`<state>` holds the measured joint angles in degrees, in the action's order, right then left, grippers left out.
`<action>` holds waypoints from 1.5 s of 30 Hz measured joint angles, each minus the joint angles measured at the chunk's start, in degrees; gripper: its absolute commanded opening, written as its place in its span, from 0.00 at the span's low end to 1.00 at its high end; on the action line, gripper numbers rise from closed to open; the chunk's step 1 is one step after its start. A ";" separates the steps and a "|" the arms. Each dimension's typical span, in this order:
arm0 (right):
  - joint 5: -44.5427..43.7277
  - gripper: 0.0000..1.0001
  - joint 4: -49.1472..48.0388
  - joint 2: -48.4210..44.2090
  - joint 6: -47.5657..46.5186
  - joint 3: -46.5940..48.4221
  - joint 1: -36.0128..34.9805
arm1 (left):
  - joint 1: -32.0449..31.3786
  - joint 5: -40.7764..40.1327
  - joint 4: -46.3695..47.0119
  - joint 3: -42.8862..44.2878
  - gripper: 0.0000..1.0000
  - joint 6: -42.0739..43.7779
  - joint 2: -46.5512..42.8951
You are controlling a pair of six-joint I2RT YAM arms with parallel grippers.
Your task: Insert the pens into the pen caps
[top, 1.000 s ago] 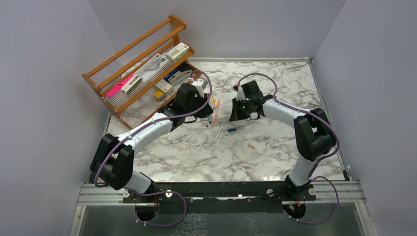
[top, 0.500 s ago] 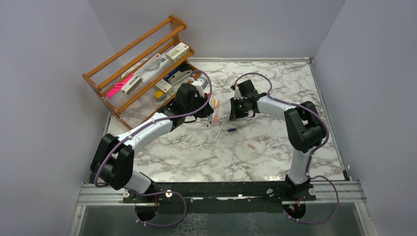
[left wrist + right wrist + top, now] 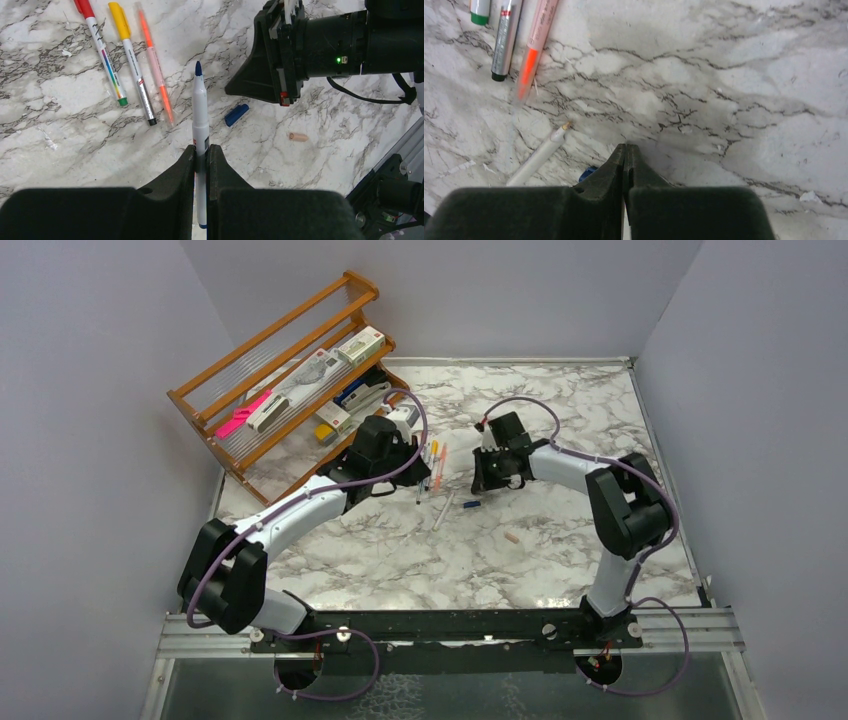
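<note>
My left gripper point(image 3: 201, 151) is shut on a white pen with a dark blue tip point(image 3: 200, 112) and holds it above the table, tip pointing away. Three pens lie side by side beyond it: one red-capped point(image 3: 101, 52), one yellow-capped point(image 3: 131, 62), one salmon-orange point(image 3: 157, 70). A dark blue cap point(image 3: 236, 114) lies just right of the held pen's tip and peeks out beside my right gripper's left finger point(image 3: 588, 173). My right gripper point(image 3: 625, 149) is shut, low over the table, with nothing seen between its jaws. A white uncapped pen point(image 3: 538, 156) lies to its left. A pale pink cap point(image 3: 511, 537) lies nearer the front.
A wooden rack point(image 3: 205, 405) with boxes and a bright pink bar point(image 3: 240, 415) stands at the back left, close behind my left arm. The two grippers point(image 3: 415, 468) point(image 3: 487, 478) face each other over the marble table point(image 3: 560, 410). Walls close in three sides.
My right gripper has swung round and come down toward the dark blue cap, its elbow shifting. My left gripper has shifted slightly, still holding the pen.
</note>
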<state>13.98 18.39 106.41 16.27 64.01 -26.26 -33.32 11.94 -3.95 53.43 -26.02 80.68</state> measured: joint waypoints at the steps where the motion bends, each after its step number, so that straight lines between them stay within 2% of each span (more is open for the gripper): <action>1: -0.02 0.01 -0.04 -0.52 0.09 -0.68 0.00 | 0.00 0.00 0.02 0.00 0.00 0.00 0.00; 11: 0.00 0.01 0.20 -5.44 1.03 -6.60 -0.04 | 0.00 0.00 0.94 -0.02 0.00 0.02 0.00; 22: -0.68 0.01 1.53 -8.20 1.51 -8.90 -2.69 | 0.00 0.00 1.79 -2.08 0.00 0.02 -0.87; 23: -1.20 0.04 1.68 -8.63 1.51 -8.92 -2.82 | 0.00 0.00 1.81 -2.08 0.00 0.02 -0.87; 29: -4.55 0.48 1.92 -12.68 1.33 -8.02 -3.04 | 0.00 0.00 1.97 -2.08 0.00 0.02 -0.87; 31: -6.25 0.52 1.95 -12.68 1.20 -7.13 -3.67 | 0.00 0.00 2.01 -2.08 0.00 0.02 -0.87; 35: -7.98 0.52 2.01 -12.33 0.55 -6.84 -6.21 | 0.00 0.00 2.03 -2.08 0.00 0.02 -0.87; 42: -10.58 0.46 3.76 -7.98 0.33 -4.26 -9.62 | 0.00 -0.17 1.75 -2.08 0.00 0.33 -1.25; 45: -11.96 0.36 4.37 -6.08 0.33 -2.97 -10.19 | 0.00 -0.55 1.57 -2.08 0.00 0.48 -1.88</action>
<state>2.02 22.76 100.33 16.60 61.04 -36.45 -33.32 11.40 -2.37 51.35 -25.54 78.81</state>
